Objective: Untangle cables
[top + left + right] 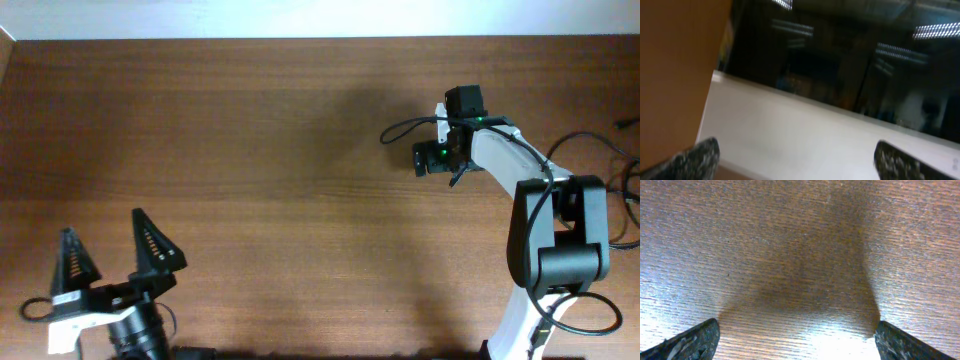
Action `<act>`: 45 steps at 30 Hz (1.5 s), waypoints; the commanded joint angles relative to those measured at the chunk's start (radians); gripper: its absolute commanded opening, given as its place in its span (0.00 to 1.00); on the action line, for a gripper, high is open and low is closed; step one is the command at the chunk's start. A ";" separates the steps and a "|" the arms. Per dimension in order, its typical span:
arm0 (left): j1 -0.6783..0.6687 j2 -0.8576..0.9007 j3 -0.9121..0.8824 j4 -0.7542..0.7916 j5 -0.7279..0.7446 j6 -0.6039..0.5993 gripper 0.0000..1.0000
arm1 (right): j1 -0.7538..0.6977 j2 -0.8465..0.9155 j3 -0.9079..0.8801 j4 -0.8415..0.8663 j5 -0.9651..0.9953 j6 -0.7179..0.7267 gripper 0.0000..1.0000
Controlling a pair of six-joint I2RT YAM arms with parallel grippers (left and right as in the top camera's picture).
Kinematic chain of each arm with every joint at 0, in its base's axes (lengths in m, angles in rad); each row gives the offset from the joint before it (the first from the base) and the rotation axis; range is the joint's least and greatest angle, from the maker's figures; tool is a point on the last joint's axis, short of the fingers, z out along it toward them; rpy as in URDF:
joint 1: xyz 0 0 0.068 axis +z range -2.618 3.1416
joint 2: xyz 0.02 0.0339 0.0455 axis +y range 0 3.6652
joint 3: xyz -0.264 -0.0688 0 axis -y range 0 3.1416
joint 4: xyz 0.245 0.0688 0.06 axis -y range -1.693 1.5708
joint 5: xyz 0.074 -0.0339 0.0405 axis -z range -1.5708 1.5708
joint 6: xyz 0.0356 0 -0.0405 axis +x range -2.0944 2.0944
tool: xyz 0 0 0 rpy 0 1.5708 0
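Overhead view, left to right: left gripper (112, 247) is held high with fingers spread wide and empty; bare wooden table (280, 150); right gripper (432, 157) points down, jaws apart over plain wood. Black cables lie at the table's right edge, but progress can't be judged.

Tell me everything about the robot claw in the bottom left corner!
The left gripper is held high at the table's lower left corner. It has two black, triangular fingers with ridged inner faces, spread wide apart and holding nothing. They join a black body with a white part and a thin black cable loop. Its own camera looks out past the table, toward a dark room.
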 commanded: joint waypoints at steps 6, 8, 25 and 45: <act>0.005 -0.046 -0.349 0.316 -0.008 0.012 0.99 | 0.005 0.081 -0.043 -0.015 0.061 0.001 0.99; 0.005 -0.046 -0.440 0.419 -0.007 0.012 0.99 | 0.005 0.081 -0.043 -0.015 0.061 0.001 0.99; 0.154 -0.047 -0.452 -0.121 0.194 0.094 0.99 | 0.005 0.081 -0.043 -0.015 0.061 0.001 0.99; 0.154 -0.047 -0.452 -0.133 0.288 0.294 0.99 | 0.005 0.081 -0.043 -0.015 0.061 0.001 0.99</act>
